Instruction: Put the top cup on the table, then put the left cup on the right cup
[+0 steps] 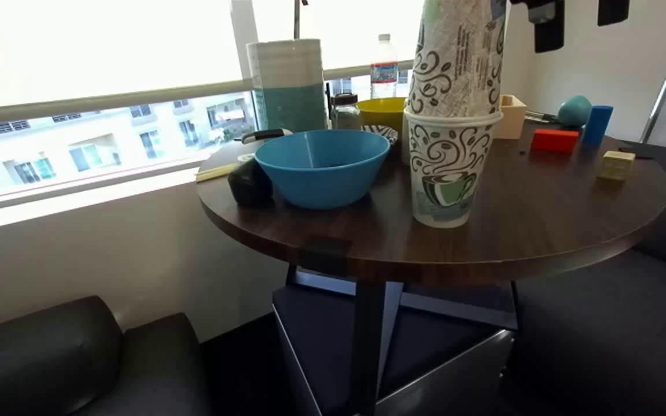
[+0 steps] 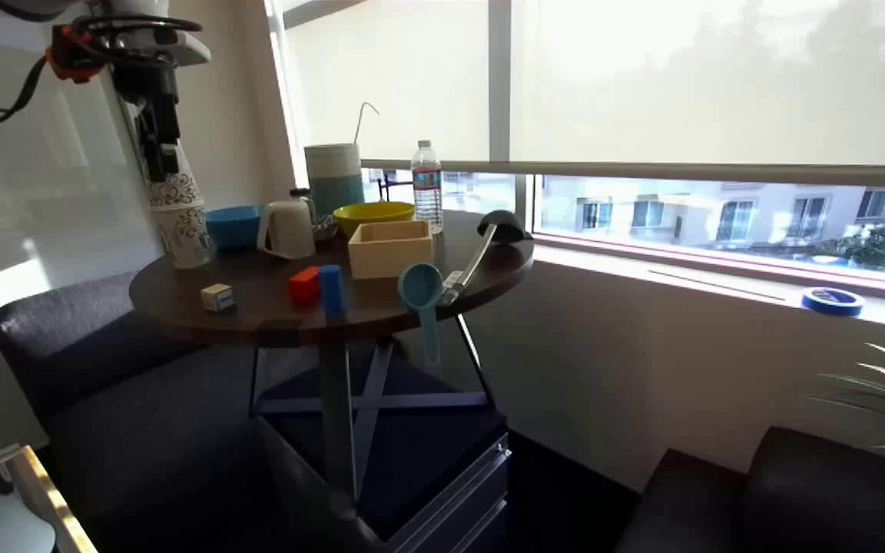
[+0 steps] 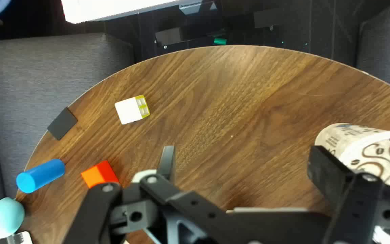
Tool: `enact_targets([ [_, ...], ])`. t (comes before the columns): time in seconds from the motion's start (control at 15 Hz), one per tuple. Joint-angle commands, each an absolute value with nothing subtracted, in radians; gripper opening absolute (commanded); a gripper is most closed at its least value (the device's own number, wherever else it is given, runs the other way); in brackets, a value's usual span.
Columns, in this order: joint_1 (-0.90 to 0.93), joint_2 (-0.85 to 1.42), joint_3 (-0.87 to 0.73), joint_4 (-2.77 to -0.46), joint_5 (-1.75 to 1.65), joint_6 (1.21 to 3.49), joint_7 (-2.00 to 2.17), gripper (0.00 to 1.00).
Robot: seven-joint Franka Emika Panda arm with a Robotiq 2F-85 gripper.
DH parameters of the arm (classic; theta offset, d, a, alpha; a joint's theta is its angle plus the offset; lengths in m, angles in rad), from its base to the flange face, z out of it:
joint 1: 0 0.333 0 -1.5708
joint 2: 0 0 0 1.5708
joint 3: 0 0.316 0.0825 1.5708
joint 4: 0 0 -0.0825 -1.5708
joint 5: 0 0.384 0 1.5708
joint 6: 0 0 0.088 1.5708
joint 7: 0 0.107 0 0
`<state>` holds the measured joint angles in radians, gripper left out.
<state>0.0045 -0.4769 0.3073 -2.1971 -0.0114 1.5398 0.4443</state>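
Two paper cups stand stacked rim to rim on the round brown table point(image 1: 552, 219). The upper one, the top cup point(image 1: 454, 69), is upside down with dark grey-brown swirls; it also shows in the other pictures point(image 2: 174, 190) point(image 3: 384, 159). The lower cup point(image 1: 443, 159) is upright, dark-swirled, with a green mug print; I cannot tell which of the left and right cups it is. No further paper cup shows. My gripper point(image 3: 242, 162) is open and empty above the table, beside the stack. In both exterior views its fingers point(image 1: 581, 23) point(image 2: 160, 157) are at the stack's upper height.
A blue bowl point(image 1: 321, 167), cream mug point(image 2: 290, 230), yellow bowl point(image 2: 373, 217) and wooden box point(image 2: 390, 261) stand near the stack. A small cube point(image 3: 130, 110), red block point(image 3: 103, 173), blue cylinder point(image 3: 41, 175) and teal scoop point(image 2: 420, 288) lie along the edge. A bottle point(image 2: 426, 200) stands behind.
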Motion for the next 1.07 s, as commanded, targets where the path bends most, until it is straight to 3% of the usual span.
enact_targets([
  [0.0, 0.033, -0.472, 0.285, -2.194, -0.021, 1.537, 0.455, 1.00],
  [0.67, 0.010, -0.534, 0.233, -2.224, -0.035, 1.526, 0.465, 1.00],
  [1.0, 0.020, -0.613, 0.157, -2.227, 0.108, 1.631, 0.464, 1.00],
])
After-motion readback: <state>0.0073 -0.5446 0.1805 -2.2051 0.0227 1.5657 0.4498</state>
